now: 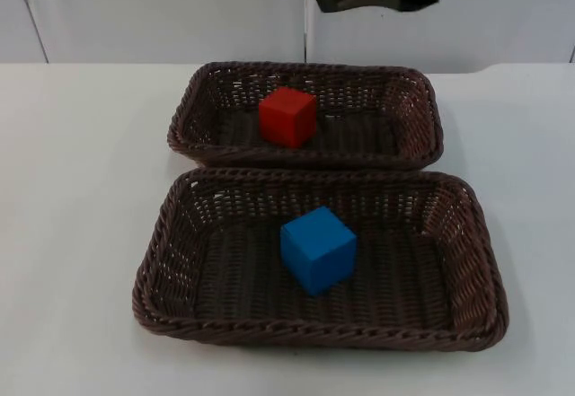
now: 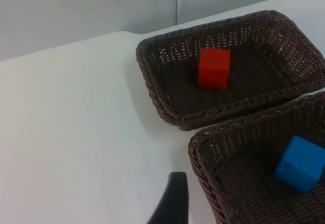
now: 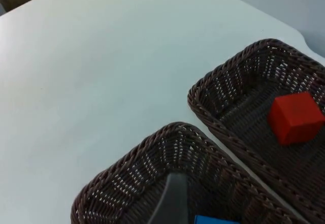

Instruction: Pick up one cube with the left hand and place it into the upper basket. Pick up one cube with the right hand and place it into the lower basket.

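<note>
1. Cubes sit where the task wants them: we see the red cube [image 1: 288, 117] on the floor of the upper basket [image 1: 415, 86], left of its middle.
2. We see the blue cube [image 1: 317, 249] near the middle of the lower basket [image 1: 476, 234]; both placements look finished.
3. Left gripper [image 2: 171, 203] hangs over bare table [image 1: 81, 216] beside the baskets; right gripper [image 3: 172, 201] hangs above the lower basket's rim. Both are empty; we cannot tell how open either grip is. Dropping low, it could snag wicker and drag the basket.
</note>
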Tool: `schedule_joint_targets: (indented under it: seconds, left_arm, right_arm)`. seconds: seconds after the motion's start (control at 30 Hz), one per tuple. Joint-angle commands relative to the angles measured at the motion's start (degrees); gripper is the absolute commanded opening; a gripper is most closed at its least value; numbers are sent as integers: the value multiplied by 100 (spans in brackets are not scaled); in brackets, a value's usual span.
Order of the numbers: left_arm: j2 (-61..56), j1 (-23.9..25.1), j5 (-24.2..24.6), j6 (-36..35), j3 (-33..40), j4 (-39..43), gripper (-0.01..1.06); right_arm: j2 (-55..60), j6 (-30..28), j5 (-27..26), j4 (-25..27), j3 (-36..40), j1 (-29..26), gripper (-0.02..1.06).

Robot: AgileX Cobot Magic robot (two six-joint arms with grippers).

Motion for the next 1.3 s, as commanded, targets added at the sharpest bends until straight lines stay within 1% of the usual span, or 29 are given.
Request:
schedule_joint_targets:
  seconds: [0.0,0.27,0.43,0.57,0.67,0.77,0.8,0.9,0.93,1.1,1.13,1.27]
  left_arm:
    - [-31,-12,13,-32,23,71,77]
    - [-31,-12,13,-32,23,131,77]
    - [-72,-12,243,44,23,131,77]
    - [-468,-12,221,117,23,131,77]
    - [-669,-12,221,117,23,131,77]
    - [-1153,-12,407,117,23,157,77]
    - [-1153,-12,407,117,23,157,77]
    - [-1554,-12,671,117,23,202,77]
    - [-1554,-12,671,117,23,202,77]
    - [-2060,-12,1219,117,23,218,77]
    - [-2060,-12,1219,117,23,218,77]
    - [-2427,-12,1641,117,23,249,77]
  right_arm:
    - [-124,-1,78,-3,-27,5,72]
    - [-495,-1,381,-29,-27,5,72]
    - [-897,-1,634,-54,-27,5,72]
    - [-1278,-23,1032,-90,-27,5,72]
    - [-1404,-23,1157,-103,-27,5,72]
    - [-1644,-23,1347,-103,-27,5,72]
    - [-1644,-23,1347,-103,-27,5,72]
    - [-1877,-23,1416,-103,84,5,72]
    - [-1877,-23,1416,-103,84,5,72]
    - [-2415,-23,1379,-103,581,5,72]
    - [-2415,-23,1379,-103,581,5,72]
    - [-2929,-2,1339,-92,1066,5,72]
